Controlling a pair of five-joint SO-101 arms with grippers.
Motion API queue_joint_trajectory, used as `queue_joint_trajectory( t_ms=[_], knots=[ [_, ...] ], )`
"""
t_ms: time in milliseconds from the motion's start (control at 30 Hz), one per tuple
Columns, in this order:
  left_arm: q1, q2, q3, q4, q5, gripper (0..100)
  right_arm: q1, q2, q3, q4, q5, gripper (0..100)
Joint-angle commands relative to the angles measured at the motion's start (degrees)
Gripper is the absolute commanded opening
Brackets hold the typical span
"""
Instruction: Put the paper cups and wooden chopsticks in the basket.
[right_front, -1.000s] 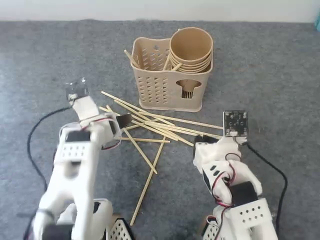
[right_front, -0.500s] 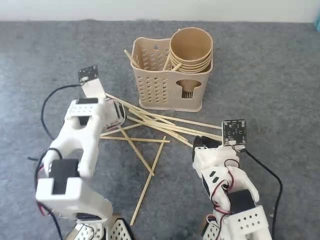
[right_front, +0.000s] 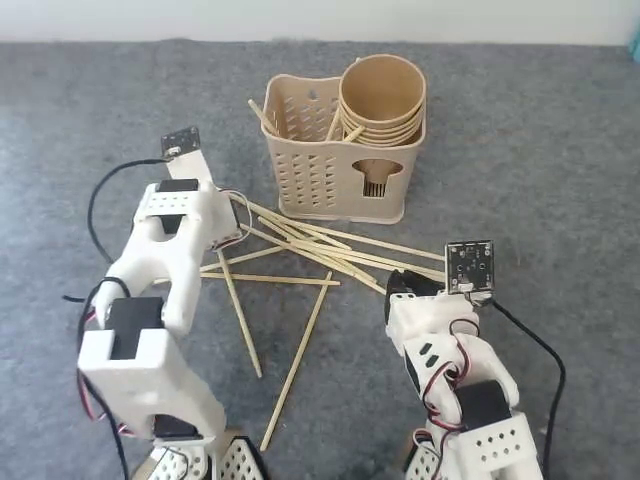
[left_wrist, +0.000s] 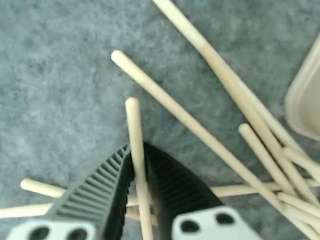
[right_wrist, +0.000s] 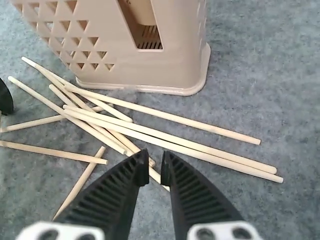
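Where the left end effector (left_wrist: 135, 152) meets the pile, we see its jaws clamped on one wooden chopstick (left_wrist: 132, 117), which pokes out past the fingertips above the grey bench (right_front: 560, 150). We find the right end effector (right_wrist: 155, 167) barely parted, a narrow slit between its jaws, holding nothing, poised over the loose chopsticks (right_wrist: 165, 137), which lie pale, slender and crossed just in front of the basket (right_front: 325, 185). Seen from above, stacked paper cups (right_front: 382, 90) stand upright in the basket's right part, and a couple of sticks (right_front: 263, 115) lean in its left.
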Motion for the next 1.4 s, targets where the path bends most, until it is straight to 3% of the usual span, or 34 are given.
queue_joint_trajectory(
  t_ms=[0,233,467,567,700,900,1000,1233,1367],
  knots=[
    [0.35,-0.7,-1.27,1.05,0.18,1,0.66,-1.01,-0.79,0.31,0.88,5.1],
    [-0.44,-5.27,-2.07,4.22,-0.09,1,0.66,-1.01,-0.44,0.22,0.88,5.1],
    [-0.97,-29.36,-1.98,8.18,-0.79,1,0.66,-1.01,-0.35,0.66,0.97,5.1],
    [-0.88,-40.53,-2.07,7.91,-5.27,1,0.66,-1.01,-0.35,0.66,0.97,5.1],
    [-0.88,-53.19,-2.24,4.04,-9.67,1,0.57,-1.01,-0.35,0.66,0.97,5.1],
    [-0.88,-66.64,-2.15,-8.18,-11.6,1,0.57,-1.01,-0.35,0.66,0.97,5.1],
    [-0.88,-68.4,-2.15,-10.73,-11.43,1,0.57,-1.01,-0.35,0.66,0.97,5.1],
    [-0.97,-65.93,6.9,4.75,-11.16,1,0.57,-1.01,-0.35,0.75,1.05,5.1],
    [-1.05,-61.8,14.64,5.98,-7.38,10,0.57,-1.01,-0.35,0.75,1.05,5.1]
  ],
)
